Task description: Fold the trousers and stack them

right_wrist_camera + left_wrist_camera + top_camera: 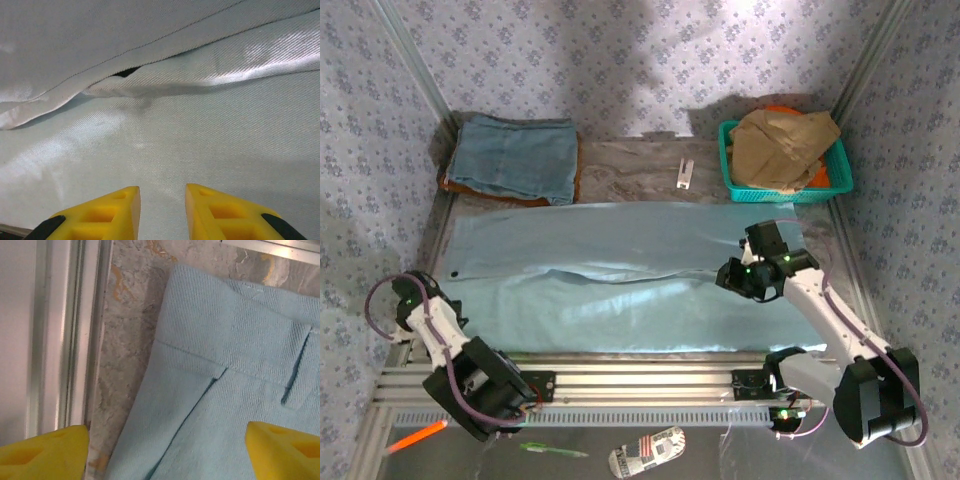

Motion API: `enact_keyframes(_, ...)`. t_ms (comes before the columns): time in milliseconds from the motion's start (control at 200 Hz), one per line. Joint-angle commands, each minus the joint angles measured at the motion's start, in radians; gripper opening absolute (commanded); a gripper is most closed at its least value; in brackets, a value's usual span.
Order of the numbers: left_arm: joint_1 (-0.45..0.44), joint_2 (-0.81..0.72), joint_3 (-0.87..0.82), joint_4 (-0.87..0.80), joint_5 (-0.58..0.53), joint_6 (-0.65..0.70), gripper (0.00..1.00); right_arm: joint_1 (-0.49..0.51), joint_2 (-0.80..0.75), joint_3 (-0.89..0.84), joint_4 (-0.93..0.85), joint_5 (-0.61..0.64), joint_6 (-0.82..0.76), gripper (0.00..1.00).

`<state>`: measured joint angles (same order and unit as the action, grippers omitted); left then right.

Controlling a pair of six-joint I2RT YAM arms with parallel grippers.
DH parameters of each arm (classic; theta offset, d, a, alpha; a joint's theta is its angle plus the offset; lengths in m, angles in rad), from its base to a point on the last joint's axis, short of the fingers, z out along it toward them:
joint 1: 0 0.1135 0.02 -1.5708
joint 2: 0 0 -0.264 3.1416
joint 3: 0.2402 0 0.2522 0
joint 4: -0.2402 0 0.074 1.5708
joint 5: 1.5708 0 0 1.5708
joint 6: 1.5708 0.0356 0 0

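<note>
**Trousers spread flat, both grippers empty**

The pale sky-blue trousers [620,290] lie flat across the table [630,165], legs running toward the right edge and the waistband [240,355] at the left edge. The left gripper [166,432] hangs over the waistband corner, fingers spread wide and holding nothing. The right gripper [162,192] hovers over a leg, fingers narrowly parted and empty. Folded denim [517,157] sits in the far left corner. A teal basket [840,165] in the far right corner holds a tan-brown garment [780,140].

Left arm folded low, elbow back; left pincer [167,435] aimed down, fingers spread wide, nothing between. Right arm stretched forward, wrist turned inward; right pincer [161,192] aimed down, fingers narrowly parted, nothing gripped.
</note>
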<state>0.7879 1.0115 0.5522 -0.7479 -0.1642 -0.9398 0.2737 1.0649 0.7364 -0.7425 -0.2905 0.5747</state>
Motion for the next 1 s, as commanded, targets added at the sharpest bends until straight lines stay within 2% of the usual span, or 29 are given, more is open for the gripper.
enact_keyframes(0, 0.010, 0.023, -0.030, 0.078, 0.027, -0.014, 0.76, 0.003, -0.043, -0.020, -0.044, -0.021, -0.005, 0.31)
enact_keyframes(60, 0.010, 0.036, -0.061, 0.119, 0.034, -0.029, 0.72, -0.001, -0.055, -0.022, -0.051, -0.020, -0.003, 0.31)
enact_keyframes(240, 0.010, 0.078, -0.083, 0.118, 0.014, -0.036, 0.70, -0.011, -0.074, -0.018, -0.069, -0.016, -0.002, 0.32)
enact_keyframes(310, 0.011, 0.080, -0.086, 0.118, 0.007, -0.037, 0.65, -0.015, -0.074, -0.018, -0.070, -0.015, 0.000, 0.32)
enact_keyframes(525, 0.010, 0.067, -0.127, 0.169, 0.026, -0.048, 0.23, -0.021, -0.088, -0.009, -0.097, -0.007, 0.005, 0.31)
enact_keyframes(575, 0.010, 0.060, -0.127, 0.169, 0.038, -0.044, 0.18, -0.023, -0.098, -0.004, -0.110, -0.004, 0.008, 0.31)
enact_keyframes(705, 0.011, 0.016, -0.115, 0.145, 0.075, -0.027, 0.12, -0.032, -0.132, 0.023, -0.201, 0.027, 0.046, 0.31)
enact_keyframes(834, 0.010, -0.069, -0.103, 0.110, 0.114, -0.006, 0.03, -0.065, -0.244, 0.046, -0.360, 0.080, 0.183, 0.43)
enact_keyframes(939, 0.010, -0.153, -0.113, 0.108, 0.159, 0.007, 0.00, -0.116, -0.362, 0.068, -0.459, 0.144, 0.230, 0.53)
enact_keyframes(994, 0.009, -0.193, -0.122, 0.120, 0.184, 0.013, 0.00, -0.137, -0.399, 0.068, -0.488, 0.175, 0.238, 0.53)
